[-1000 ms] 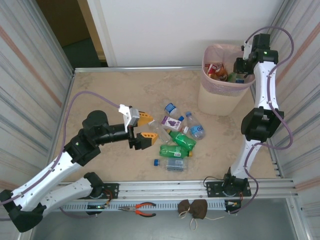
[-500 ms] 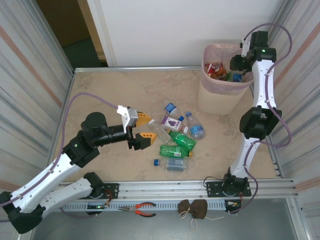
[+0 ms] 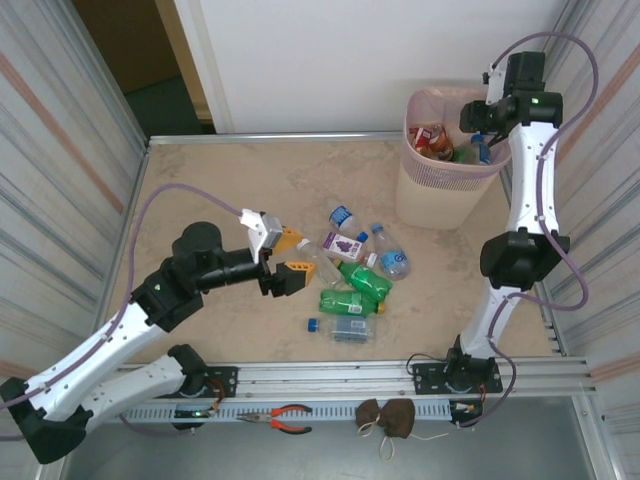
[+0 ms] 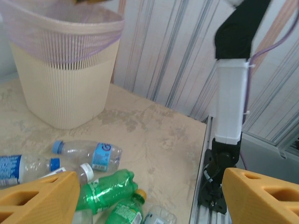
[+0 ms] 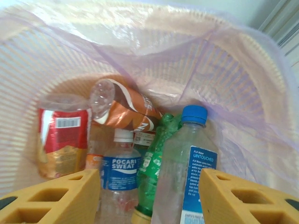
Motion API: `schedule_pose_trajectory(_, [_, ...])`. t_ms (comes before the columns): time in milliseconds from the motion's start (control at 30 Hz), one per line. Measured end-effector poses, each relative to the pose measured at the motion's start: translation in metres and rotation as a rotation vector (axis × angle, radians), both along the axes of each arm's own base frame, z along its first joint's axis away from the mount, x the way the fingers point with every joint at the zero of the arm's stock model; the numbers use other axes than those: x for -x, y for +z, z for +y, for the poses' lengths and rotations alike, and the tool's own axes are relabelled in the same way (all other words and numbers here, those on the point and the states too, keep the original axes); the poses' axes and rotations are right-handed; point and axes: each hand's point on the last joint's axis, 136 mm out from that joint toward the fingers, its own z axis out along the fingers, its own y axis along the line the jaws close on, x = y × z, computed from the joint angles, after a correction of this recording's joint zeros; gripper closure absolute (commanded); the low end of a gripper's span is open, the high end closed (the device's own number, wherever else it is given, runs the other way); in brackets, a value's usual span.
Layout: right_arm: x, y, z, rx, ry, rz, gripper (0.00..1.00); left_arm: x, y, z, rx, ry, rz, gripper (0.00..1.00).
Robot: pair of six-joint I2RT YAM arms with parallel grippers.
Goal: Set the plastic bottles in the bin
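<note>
Several plastic bottles point(image 3: 355, 275) lie in a heap mid-table, among them a purple-labelled one point(image 3: 343, 245) and two green ones point(image 3: 364, 281). My left gripper point(image 3: 293, 257) hovers open just left of the heap, with nothing between its orange fingers point(image 3: 290, 238). In the left wrist view a green bottle point(image 4: 105, 186) and a clear blue-labelled one point(image 4: 88, 154) lie beyond that gripper point(image 4: 149, 200). The pale-pink bin point(image 3: 445, 185) stands at the back right. My right gripper point(image 5: 149, 196) hangs open over it. Inside lie a clear blue-capped bottle point(image 5: 187, 163), a Pocari Sweat bottle point(image 5: 119, 172) and others.
Corrugated walls close in both sides. The right arm's base point(image 4: 224, 158) and the front rail point(image 3: 330, 378) border the heap on the near side. Red-handled pliers point(image 3: 285, 418) and a brown pouch point(image 3: 385, 418) lie in front of the rail.
The right gripper has opened over the bin and risen a little towards the back. The left gripper has edged slightly right and turned towards the heap.
</note>
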Motion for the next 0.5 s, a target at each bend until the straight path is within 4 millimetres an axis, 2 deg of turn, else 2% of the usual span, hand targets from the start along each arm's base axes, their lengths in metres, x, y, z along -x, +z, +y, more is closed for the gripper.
schedule_pose_trajectory(100, [0.012,0.018,0.007,-0.008,0.011,-0.036,0.48,-0.01,-0.014,-0.002,-0.044,0.035,0.045,0.22])
schedule_pose_trajectory(200, [0.028,0.025,0.012,-0.026,0.005,-0.043,0.5,-0.023,-0.025,-0.003,-0.09,0.093,0.095,0.23])
schedule_pose_trajectory(333, [0.047,0.026,0.016,-0.058,-0.011,-0.038,0.51,-0.051,-0.044,-0.003,-0.157,0.205,0.196,0.25])
schedule_pose_trajectory(500, [0.072,0.021,0.029,-0.095,-0.007,-0.032,0.52,-0.088,-0.086,0.009,-0.223,0.384,0.398,0.28])
